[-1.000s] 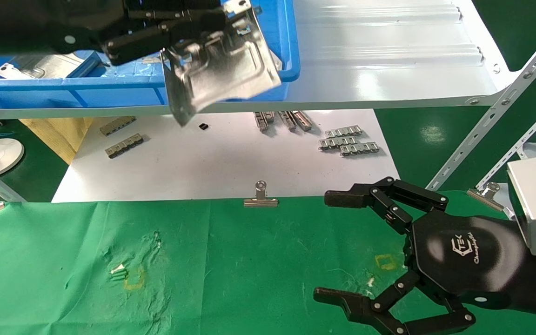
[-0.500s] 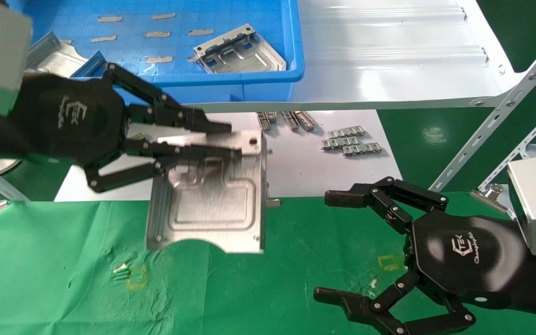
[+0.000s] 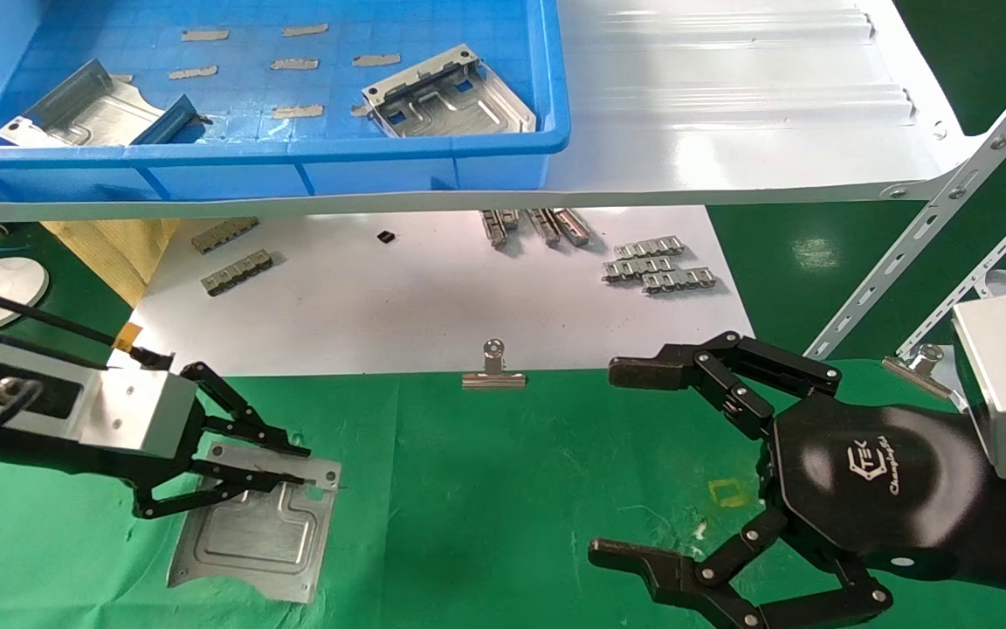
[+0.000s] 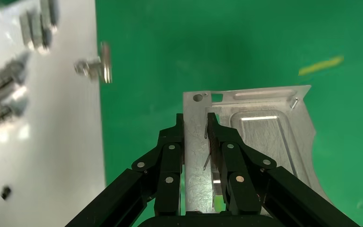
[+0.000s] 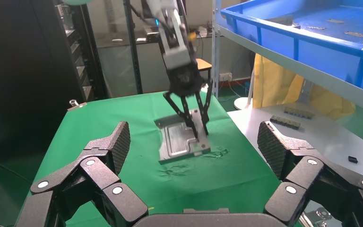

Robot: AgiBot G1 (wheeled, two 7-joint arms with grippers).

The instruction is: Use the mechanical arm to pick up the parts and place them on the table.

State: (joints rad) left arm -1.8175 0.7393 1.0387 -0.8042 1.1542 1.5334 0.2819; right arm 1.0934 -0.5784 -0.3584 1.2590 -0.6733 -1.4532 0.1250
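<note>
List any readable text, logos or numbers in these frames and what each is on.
"TEK": white logo on the glossy black hexagonal palm of the right claw, head view.
Slanted white script beside that logo: too small to read surely.
Silvery stamped sheet-metal plate pinched in the left claw: no markings.
Blue plastic bin, silver binder clip: no text.

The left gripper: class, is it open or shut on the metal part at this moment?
Shut. The left gripper pinches the part's flanged edge between its fingers, over the green table.
</note>
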